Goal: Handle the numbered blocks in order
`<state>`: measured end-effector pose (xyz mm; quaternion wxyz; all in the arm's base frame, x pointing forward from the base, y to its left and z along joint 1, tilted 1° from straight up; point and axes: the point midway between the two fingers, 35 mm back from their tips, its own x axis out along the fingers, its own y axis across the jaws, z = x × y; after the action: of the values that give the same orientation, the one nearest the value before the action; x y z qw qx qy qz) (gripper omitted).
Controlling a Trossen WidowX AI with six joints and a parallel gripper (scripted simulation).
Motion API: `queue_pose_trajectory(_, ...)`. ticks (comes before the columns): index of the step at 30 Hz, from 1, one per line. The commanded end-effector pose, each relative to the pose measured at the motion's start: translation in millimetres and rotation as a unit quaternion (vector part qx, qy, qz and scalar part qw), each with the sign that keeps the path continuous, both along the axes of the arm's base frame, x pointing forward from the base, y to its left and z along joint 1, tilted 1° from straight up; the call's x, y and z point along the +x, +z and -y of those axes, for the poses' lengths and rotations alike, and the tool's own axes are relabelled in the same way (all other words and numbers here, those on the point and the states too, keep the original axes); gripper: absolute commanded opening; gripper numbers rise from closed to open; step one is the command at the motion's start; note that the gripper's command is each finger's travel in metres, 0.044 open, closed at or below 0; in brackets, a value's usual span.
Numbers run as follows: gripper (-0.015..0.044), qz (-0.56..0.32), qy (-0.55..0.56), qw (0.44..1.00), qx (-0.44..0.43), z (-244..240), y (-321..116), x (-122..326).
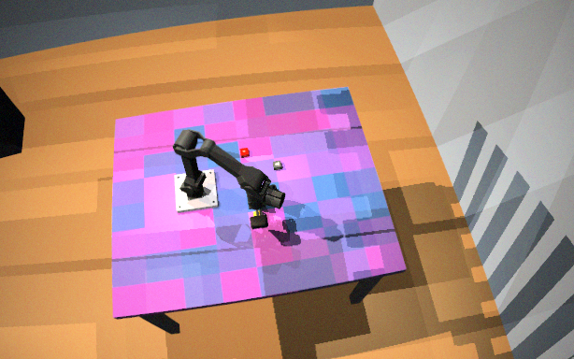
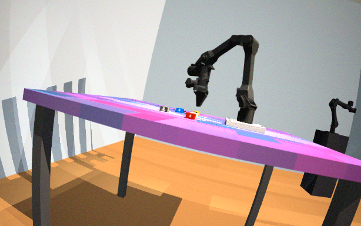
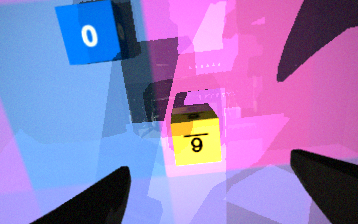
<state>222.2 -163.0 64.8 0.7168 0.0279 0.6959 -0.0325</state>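
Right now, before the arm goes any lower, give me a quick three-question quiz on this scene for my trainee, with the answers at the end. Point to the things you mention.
1. Multiple choice: which digit shows on the blue block point(image 2: 180, 110) point(image 3: 89, 36)?
a) 0
b) 3
c) 7

2. True or false: the gripper point(image 1: 259, 221) point(image 2: 199, 105) point(image 3: 208, 165) is shut on the yellow block point(image 1: 254, 213) point(image 2: 197, 112) point(image 3: 196, 142).

3. Fill in the blank: the red block point(image 1: 244, 152) point(image 2: 190, 115) shows the digit ____.

Key: 1 a; 2 false; 3 4.
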Motion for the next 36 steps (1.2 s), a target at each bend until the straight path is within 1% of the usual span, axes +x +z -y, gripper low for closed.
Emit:
queue_pose_trajectory(1,0.0400,0.002,0.002,1.000,0.001,0,-4,1)
queue_pose_trajectory(23,0.0400,0.002,0.002,1.000,0.001,0,-36,1)
queue_pose_trajectory(33,0.0138,0.002,0.002,1.000,0.001,0,-36,1)
queue_pose_trajectory(34,0.0120,0.002,0.002,1.000,0.001,0,-36,1)
queue_pose_trajectory(36,0.0120,0.002,0.002,1.000,0.001,0,-36,1)
